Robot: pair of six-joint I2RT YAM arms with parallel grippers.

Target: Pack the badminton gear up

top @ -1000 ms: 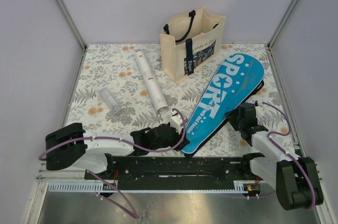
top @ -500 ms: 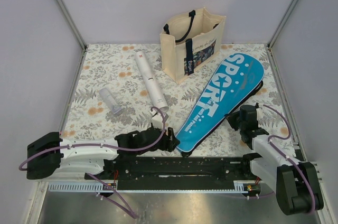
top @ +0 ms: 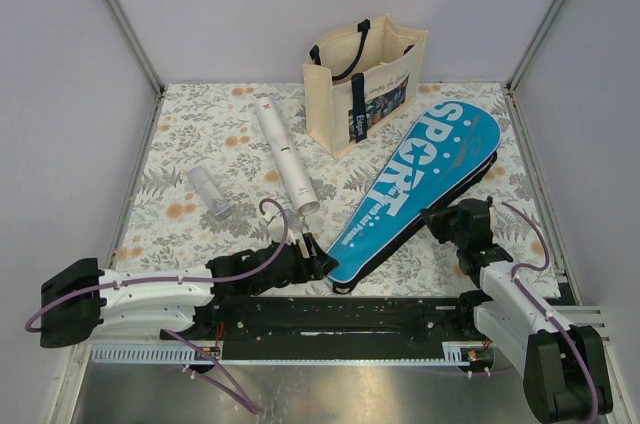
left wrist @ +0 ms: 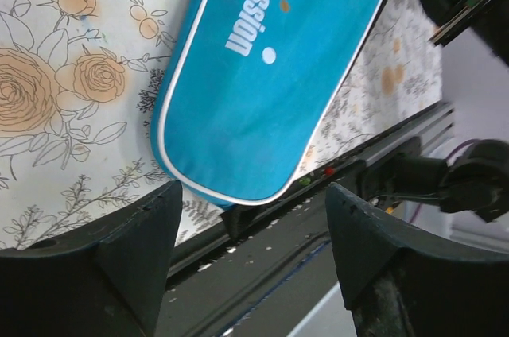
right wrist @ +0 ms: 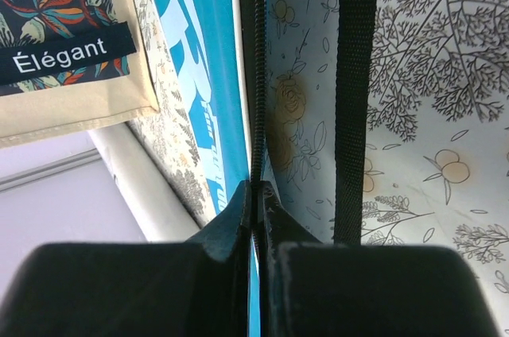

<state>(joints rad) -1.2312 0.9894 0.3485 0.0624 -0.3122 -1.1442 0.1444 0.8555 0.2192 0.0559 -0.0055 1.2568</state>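
The right gripper (right wrist: 254,194) is pinched shut on the black zipper edge of the blue case (top: 420,179), at the case's long right side. A black strap (right wrist: 354,98) runs just beside that edge over the flowered desk (top: 200,134).

The left gripper (left wrist: 253,202) stands wide open and low at the near edge of the desk. The case's narrow rounded end lies between its two fingers (left wrist: 135,257). The pictures do not show either finger touching the case.

The case is lettered "SPORT" in white. It lies flat and slants from that near end up toward the far right corner. A cream tote bag (top: 365,84) with navy straps stands upright at the back, just left of the case's wide end.

A long white tube (top: 285,156) lies flat left of the case and apart from it. A small pale cylinder (top: 210,191) lies farther left.
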